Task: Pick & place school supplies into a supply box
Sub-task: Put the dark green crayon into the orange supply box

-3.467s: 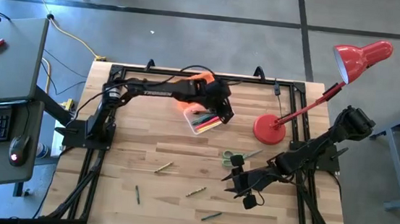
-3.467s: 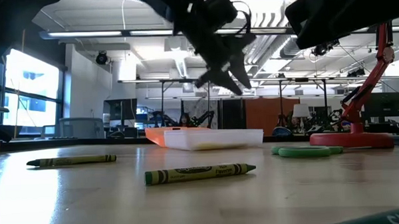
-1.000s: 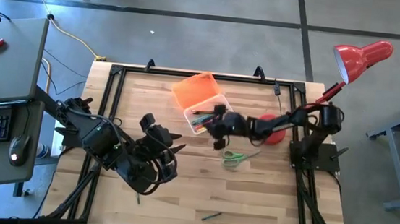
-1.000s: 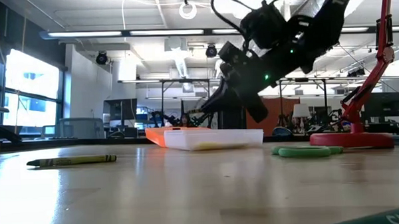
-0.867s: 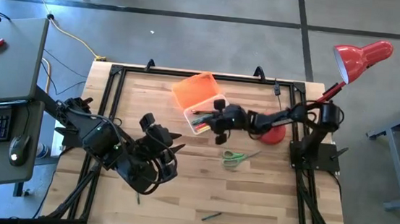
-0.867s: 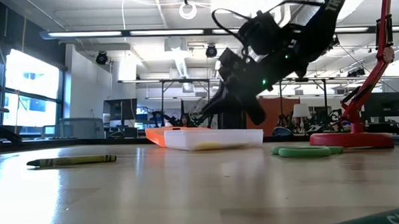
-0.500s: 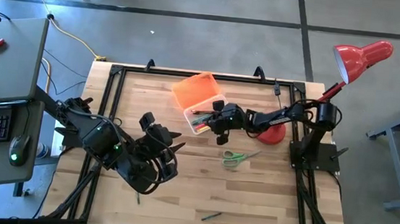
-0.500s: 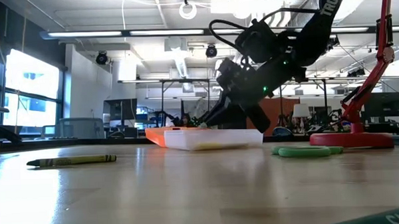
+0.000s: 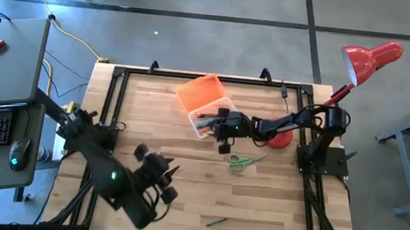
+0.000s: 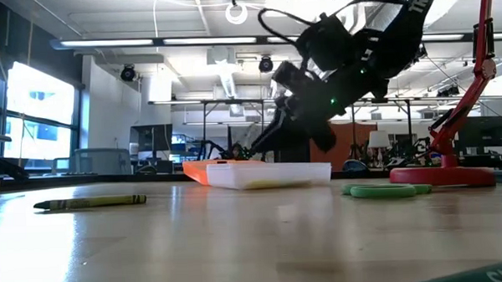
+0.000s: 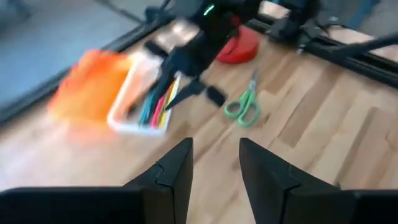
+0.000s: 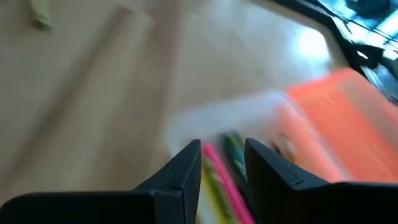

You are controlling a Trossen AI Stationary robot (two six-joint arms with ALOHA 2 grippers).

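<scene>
The supply box [image 9: 208,120] is a clear tray holding several pens, its orange lid [image 9: 204,92] open behind it. My right gripper [image 9: 214,125] hangs just above the tray, slanting down, open, with nothing between its fingers; the right wrist view shows pink and green pens [image 12: 219,177] beyond the fingertips. My left gripper [image 9: 168,171] hovers open over the table's near left part, holding nothing. Green-handled scissors [image 9: 239,161] lie flat right of centre. One green crayon [image 9: 216,222] lies near the front edge, and another [image 10: 90,202] shows in the low view.
A red desk lamp stands on its round base [image 9: 278,133] at the right, close behind my right arm, its head [image 9: 370,59] reaching out past the table's far right corner. Bare wood lies between the scissors and my left gripper.
My left arm has swung toward the table's near edge and risen higher, its gripper still open. My right gripper has moved over to the supply box and sunk a little.
</scene>
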